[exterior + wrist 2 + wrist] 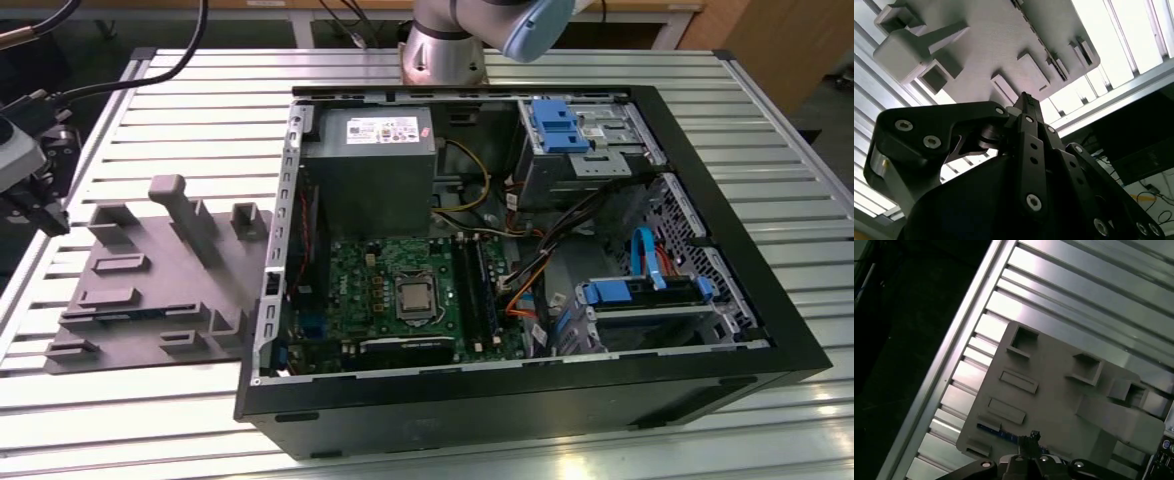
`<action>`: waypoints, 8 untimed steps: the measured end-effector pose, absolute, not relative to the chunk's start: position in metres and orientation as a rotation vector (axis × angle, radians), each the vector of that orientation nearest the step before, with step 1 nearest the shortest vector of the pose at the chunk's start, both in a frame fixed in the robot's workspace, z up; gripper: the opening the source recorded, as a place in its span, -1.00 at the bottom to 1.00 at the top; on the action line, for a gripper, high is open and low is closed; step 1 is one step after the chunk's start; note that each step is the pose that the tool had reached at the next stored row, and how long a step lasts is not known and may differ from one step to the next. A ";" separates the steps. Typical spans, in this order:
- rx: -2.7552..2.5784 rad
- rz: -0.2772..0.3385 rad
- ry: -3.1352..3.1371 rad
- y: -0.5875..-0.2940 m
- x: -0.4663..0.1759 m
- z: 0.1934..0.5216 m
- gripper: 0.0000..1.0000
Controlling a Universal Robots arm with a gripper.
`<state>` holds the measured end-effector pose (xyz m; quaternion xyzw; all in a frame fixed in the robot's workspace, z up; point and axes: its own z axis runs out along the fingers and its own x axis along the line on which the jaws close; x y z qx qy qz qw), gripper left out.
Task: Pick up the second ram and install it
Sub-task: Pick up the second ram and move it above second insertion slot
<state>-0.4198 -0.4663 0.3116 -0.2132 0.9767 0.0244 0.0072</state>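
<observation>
exterior view: even overhead light, table (160, 90) bright, case (534, 420) interior dim | second wrist view: table blown white by glare, gripper (1025, 100) backlit, near black | first wrist view: streaked glare on table, block (1054, 385) softly shaded, off-table area black

This looks like a robotics lab or assembly workshop. A slatted aluminium desk (160, 100) carries an opened computer case (534, 410), with a grey fixture block (147, 290) on the exterior view's left. The robot arm's base (443, 55) stands at the far edge.
</observation>
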 end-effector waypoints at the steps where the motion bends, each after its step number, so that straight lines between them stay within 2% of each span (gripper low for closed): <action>1: -0.689 0.076 3.050 -0.466 -0.420 0.312 -0.79; 8: -0.834 0.077 3.016 -0.466 -0.420 0.311 -0.79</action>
